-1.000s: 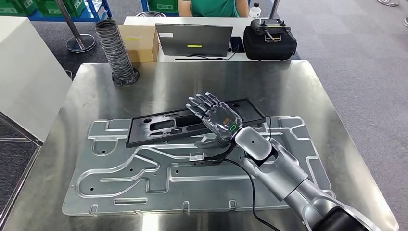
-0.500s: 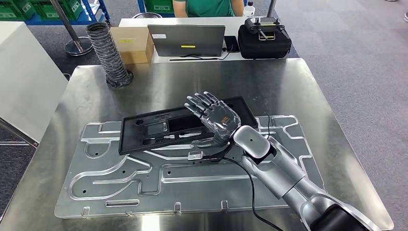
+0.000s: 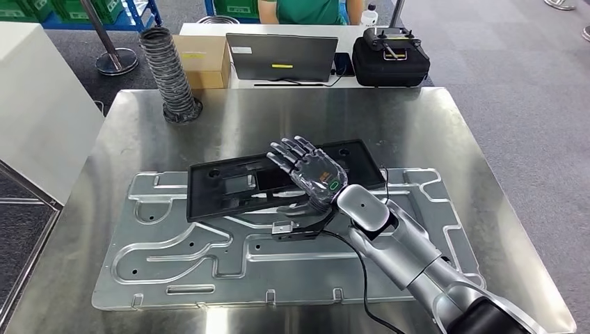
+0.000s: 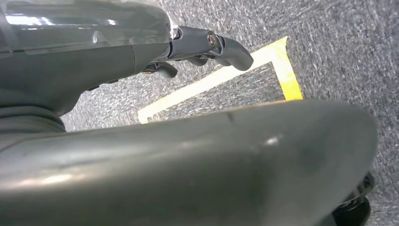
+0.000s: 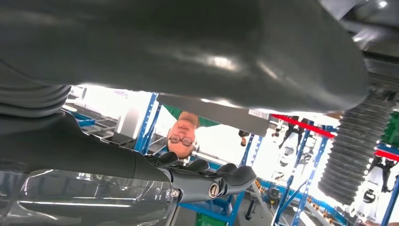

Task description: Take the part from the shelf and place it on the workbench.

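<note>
The part, a long black plastic tray point(image 3: 229, 188) with cut-outs, lies slanted across the back of the big stamped metal plate point(image 3: 209, 257) on the steel workbench point(image 3: 278, 118). My right hand point(image 3: 309, 174) hovers over the tray's right half with its fingers stretched out and apart. Its thumb point(image 3: 292, 207) sits at the tray's near edge. In the right wrist view the fingers point(image 5: 207, 181) stand apart from the dark mass opposite, with a gap between. My left hand point(image 4: 197, 44) hangs over grey floor and holds nothing.
A ribbed black hose point(image 3: 167, 73) stands at the workbench's back left corner. Behind the bench a table carries a cardboard box point(image 3: 205, 59), a laptop point(image 3: 282, 56) and a black case point(image 3: 389, 62), with a person in green seated there. A white cabinet point(image 3: 35, 104) stands left.
The camera swung slightly right and came back. The black tray now lies slightly lower on the plate at its left end. My right hand stays over it, fingers spread.
</note>
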`<control>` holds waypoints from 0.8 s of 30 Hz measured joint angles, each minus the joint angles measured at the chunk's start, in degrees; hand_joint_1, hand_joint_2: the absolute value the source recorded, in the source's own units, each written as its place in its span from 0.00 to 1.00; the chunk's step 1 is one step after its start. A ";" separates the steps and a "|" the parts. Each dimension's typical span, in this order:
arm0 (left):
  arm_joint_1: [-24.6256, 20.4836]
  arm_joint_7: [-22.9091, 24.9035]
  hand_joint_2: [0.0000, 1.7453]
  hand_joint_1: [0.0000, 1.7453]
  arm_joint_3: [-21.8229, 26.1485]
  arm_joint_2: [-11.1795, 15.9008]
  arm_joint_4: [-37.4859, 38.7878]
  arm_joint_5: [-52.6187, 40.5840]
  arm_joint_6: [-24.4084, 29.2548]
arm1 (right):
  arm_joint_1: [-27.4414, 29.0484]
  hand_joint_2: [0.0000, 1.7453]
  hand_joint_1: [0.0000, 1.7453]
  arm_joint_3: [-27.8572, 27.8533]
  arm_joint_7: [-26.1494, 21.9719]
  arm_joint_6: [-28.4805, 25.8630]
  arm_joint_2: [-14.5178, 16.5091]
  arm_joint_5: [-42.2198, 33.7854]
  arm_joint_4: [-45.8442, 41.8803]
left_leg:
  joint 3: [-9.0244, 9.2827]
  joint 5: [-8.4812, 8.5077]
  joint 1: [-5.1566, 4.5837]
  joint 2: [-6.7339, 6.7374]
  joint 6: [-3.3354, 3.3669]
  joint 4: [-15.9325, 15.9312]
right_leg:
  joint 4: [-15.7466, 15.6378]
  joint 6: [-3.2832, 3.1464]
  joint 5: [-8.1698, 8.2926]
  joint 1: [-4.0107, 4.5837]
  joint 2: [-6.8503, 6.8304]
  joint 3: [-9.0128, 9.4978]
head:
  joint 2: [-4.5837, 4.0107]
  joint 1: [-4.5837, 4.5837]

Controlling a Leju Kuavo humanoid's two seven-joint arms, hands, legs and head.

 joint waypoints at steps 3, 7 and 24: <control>-0.06 -0.01 0.00 0.00 0.01 -0.12 0.00 -0.16 -0.11 | -0.18 0.00 0.00 -0.07 0.07 -0.02 -0.01 0.00 0.00 | -0.10 0.08 -0.12 0.10 -0.79 -0.10 | -3.08 -0.70 0.69 0.50 0.00 1.20 | 0.00 0.00; -0.06 -0.01 0.00 0.00 0.00 -0.12 0.00 -0.29 -0.17 | -0.16 0.00 0.00 -0.13 0.07 -0.02 -0.05 0.02 0.01 | -1.64 -2.83 -0.11 0.21 -1.86 3.79 | -4.02 -1.72 1.36 -0.15 -0.15 1.49 | 0.00 0.00; -0.20 0.11 0.00 0.00 0.00 -0.11 0.00 -0.50 -0.36 | 0.79 0.00 0.00 -0.39 0.17 -0.02 -0.35 0.26 0.38 | -0.04 0.14 0.21 0.34 0.43 -0.03 | 8.07 1.12 -5.68 -0.30 0.00 -4.01 | 0.00 0.00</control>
